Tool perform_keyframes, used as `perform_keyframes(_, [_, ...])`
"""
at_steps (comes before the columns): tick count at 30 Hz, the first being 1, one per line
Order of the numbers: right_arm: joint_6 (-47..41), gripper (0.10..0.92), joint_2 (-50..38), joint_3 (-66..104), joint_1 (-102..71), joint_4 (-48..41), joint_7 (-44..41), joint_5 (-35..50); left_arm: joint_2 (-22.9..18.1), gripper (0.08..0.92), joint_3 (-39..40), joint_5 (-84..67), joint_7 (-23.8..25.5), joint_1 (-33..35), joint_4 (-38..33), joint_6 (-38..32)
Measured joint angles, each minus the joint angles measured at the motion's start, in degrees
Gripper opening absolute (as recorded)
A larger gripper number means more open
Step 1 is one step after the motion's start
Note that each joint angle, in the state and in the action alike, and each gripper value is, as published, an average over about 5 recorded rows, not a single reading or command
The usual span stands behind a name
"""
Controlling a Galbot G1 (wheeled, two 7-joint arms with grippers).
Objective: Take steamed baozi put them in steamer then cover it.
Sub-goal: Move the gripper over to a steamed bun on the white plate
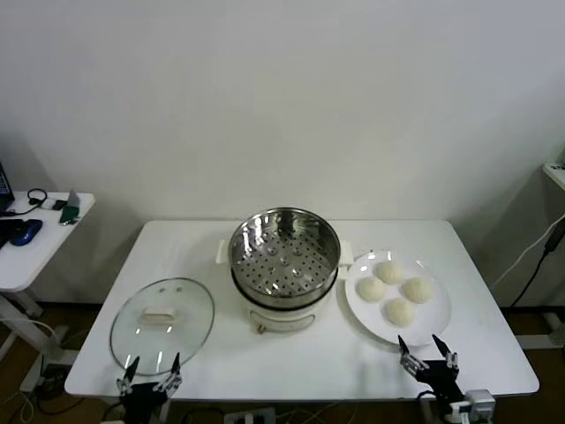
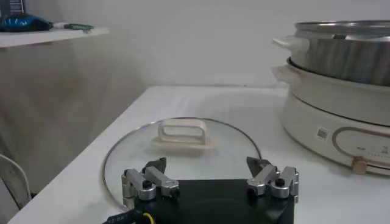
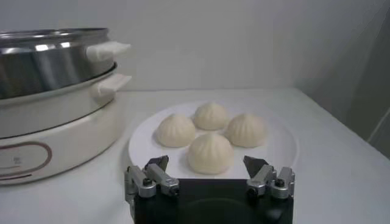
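Several cream-white baozi [image 1: 398, 311] lie on a white plate [image 1: 437, 322] at the table's right; they also show in the right wrist view [image 3: 210, 152]. The shiny steel steamer [image 1: 284, 250] stands empty on its cream pot base [image 1: 281, 316] at the table's centre. The glass cover [image 1: 162, 322] with a white handle [image 2: 181, 131] lies flat at the left. My left gripper [image 1: 150, 372] is open and empty at the front edge, just before the cover. My right gripper [image 1: 427, 352] is open and empty at the front edge, just before the plate.
A white side table [image 1: 35, 243] with a blue mouse and small items stands to the far left. A dark cable hangs at the far right. Bare table top lies in front of the pot.
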Motion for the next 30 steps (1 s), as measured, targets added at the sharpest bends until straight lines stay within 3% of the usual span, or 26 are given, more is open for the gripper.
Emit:
perform_keyframes(7, [-5.0,0.823,-4.5,-0.8,8.7,-1.7,0.2,0.8,0.0,0.823,0.1,0.0,0.0,-0.6,-0.4,0.1])
perform_keyframes(15, [-12.1,0.823,-17.9,-12.6,30.6,-9.5,-6.8,0.8,0.4,0.823,0.5,-0.1,-0.1,-1.4,-0.9,0.5])
perform_keyframes(22, [-12.7,0.823,-28.2,-36.5,56.5,-19.3,-22.3,-5.3,0.7,0.823,0.5,-0.6,-0.1,-1.8,-0.9,0.4])
perform_keyframes(30, [-2.8,0.823,-30.1,-67.2,87.1,-33.9,-45.9,-13.3,0.7,0.823,0.5,-1.0,-0.1,-1.2,-0.9,-0.3])
